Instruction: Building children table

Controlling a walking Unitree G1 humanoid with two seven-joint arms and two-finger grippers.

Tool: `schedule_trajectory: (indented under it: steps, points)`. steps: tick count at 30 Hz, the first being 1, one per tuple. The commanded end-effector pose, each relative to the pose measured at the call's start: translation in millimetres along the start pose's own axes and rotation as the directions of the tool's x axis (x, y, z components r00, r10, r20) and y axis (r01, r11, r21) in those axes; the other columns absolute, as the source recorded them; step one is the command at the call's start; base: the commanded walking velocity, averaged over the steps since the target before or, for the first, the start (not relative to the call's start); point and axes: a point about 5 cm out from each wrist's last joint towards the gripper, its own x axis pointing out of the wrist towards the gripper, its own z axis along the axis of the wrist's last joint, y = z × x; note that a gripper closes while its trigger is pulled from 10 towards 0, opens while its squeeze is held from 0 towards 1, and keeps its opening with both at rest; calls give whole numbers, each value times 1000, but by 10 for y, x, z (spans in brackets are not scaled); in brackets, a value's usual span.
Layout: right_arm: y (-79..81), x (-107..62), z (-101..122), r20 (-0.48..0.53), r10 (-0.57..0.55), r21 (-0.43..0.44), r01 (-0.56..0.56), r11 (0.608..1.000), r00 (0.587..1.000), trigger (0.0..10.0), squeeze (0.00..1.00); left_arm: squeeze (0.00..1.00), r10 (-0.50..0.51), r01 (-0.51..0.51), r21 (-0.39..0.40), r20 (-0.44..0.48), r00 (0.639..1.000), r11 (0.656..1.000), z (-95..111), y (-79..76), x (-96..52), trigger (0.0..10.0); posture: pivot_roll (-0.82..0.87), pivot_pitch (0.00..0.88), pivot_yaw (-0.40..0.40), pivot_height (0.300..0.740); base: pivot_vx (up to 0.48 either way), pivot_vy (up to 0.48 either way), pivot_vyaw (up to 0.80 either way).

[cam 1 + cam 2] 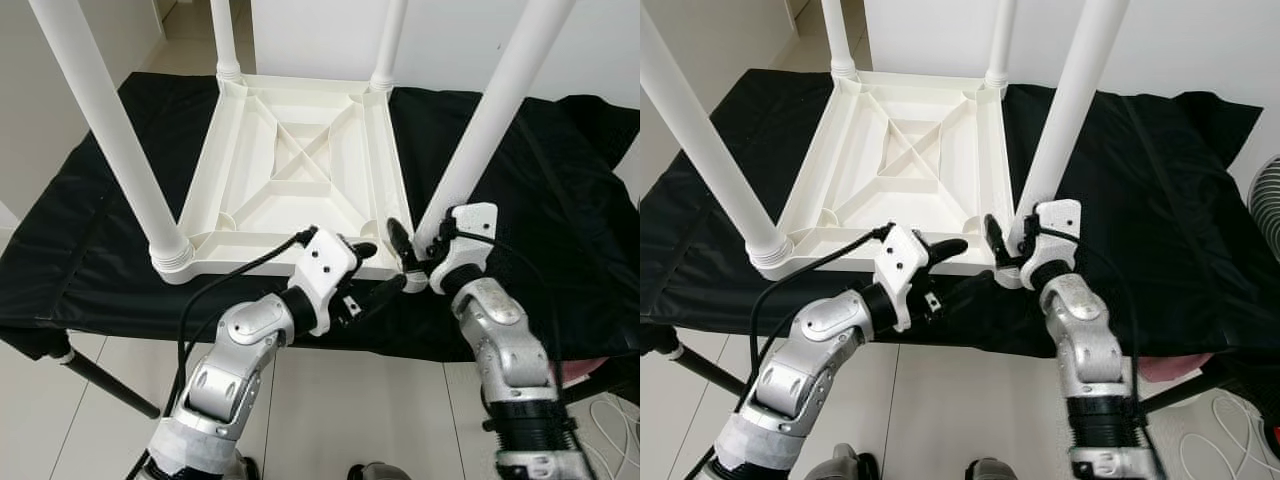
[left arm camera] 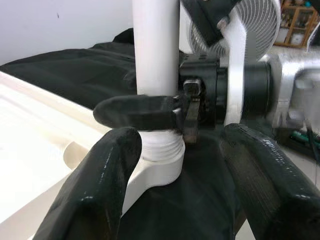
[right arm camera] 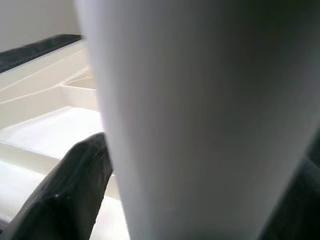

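No writing shows; right gripper [image 1: 412,243] grips the white leg [image 1: 480,130] (near corner)

Both arms silver metal w/ rounded jointed segments, black ribbed collars near wrists, white plastic wrist housings. Left gripper [image 1: 372,268] and right gripper [image 1: 408,254]: long glossy black fingers. Black cable loops along left arm; housing has small dark screw holes.

head stereo: down at table top [image 1: 290,160] | wrists: close, perhaps same leg [image 2: 156,47]
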Motion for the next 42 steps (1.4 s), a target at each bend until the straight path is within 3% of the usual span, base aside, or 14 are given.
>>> schedule_trajectory:
  steps: [1, 4, 6, 22, 24, 25, 26, 27, 28, 37, 38, 39, 40, 42]
  points:
    - [-25, 15, 11, 6, 44, -10, -43, 999, 999, 10000, 0, 0, 65, -65, 2, -37, 997, 998, -91, 26, -26, 10000, -105, 74, 5, 740, 0, 0, 0]
    - [-76, 21, 13, 2, 82, -29, -82, 996, 997, 10000, 0, 0, 63, -63, 2, -50, 997, 998, -130, 22, -41, 10000, -104, 74, 7, 740, 0, 0, 0]
    - [-102, 37, 5, -12, 220, -55, -221, 974, 975, 10000, 0, 0, 63, -63, 7, -77, 995, 998, -195, 34, -67, 10000, -100, 69, 10, 740, 0, 0, 0]
    - [-137, 55, -182, -136, 430, -84, -443, 893, 892, 9882, 0, 0, 67, -65, 24, -67, 996, 998, -179, 47, -43, 10000, -94, 63, 13, 740, 0, 0, 0]
    - [-138, 54, -201, -140, 435, -79, -448, 891, 890, 8667, 0, 0, 67, -65, 23, -66, 996, 998, -177, 46, -39, 10000, -94, 63, 13, 740, 0, 0, 0]
    - [-141, 54, -219, -139, 440, -70, -452, 889, 887, 4941, 0, 0, 66, -65, 24, -64, 996, 998, -175, 45, -34, 10000, -94, 63, 13, 740, 0, 0, 0]
    - [-141, 54, -219, -139, 440, -70, -452, 889, 887, 4941, 0, 0, 66, -65, 24, -64, 996, 998, -175, 45, -34, 10000, -94, 63, 13, 740, 0, 0, 0]
    - [-145, 55, -235, -141, 439, -67, -451, 890, 887, 980, 0, 0, 66, -64, 24, -63, 996, 998, -172, 46, -30, 10000, -94, 63, 13, 740, 0, 0, 0]
    - [-153, 58, -248, -142, 435, -61, -447, 892, 889, 0, 0, 0, 66, -64, 25, -62, 996, 998, -170, 49, -25, 10000, -94, 63, 13, 740, 0, 0, 0]
    - [-189, 66, -273, -141, 428, -53, -439, 897, 893, 0, 0, 0, 67, -65, 29, -55, 996, 997, -151, 64, -10, 10000, -96, 63, 18, 740, 0, 0, 0]
    - [-201, 66, -278, -140, 414, -61, -425, 903, 900, 3098, 0, 0, 67, -65, 30, -53, 996, 997, -148, 63, -7, 10000, -97, 64, 17, 740, 0, 0, 0]
    - [-201, 66, -278, -140, 414, -61, -425, 903, 900, 3098, 0, 0, 67, -65, 30, -53, 996, 997, -148, 63, -7, 10000, -97, 64, 17, 740, 0, 0, 0]
    - [-203, 68, -283, -137, 395, -56, -405, 913, 908, 10000, 0, 0, 67, -66, 30, -51, 996, 997, -146, 62, -4, 10000, -98, 65, 15, 740, 0, 0, 0]
    - [-203, 68, -283, -137, 395, -56, -405, 913, 908, 10000, 0, 0, 67, -66, 30, -51, 996, 997, -146, 62, -4, 10000, -98, 65, 15, 740, 0, 0, 0]
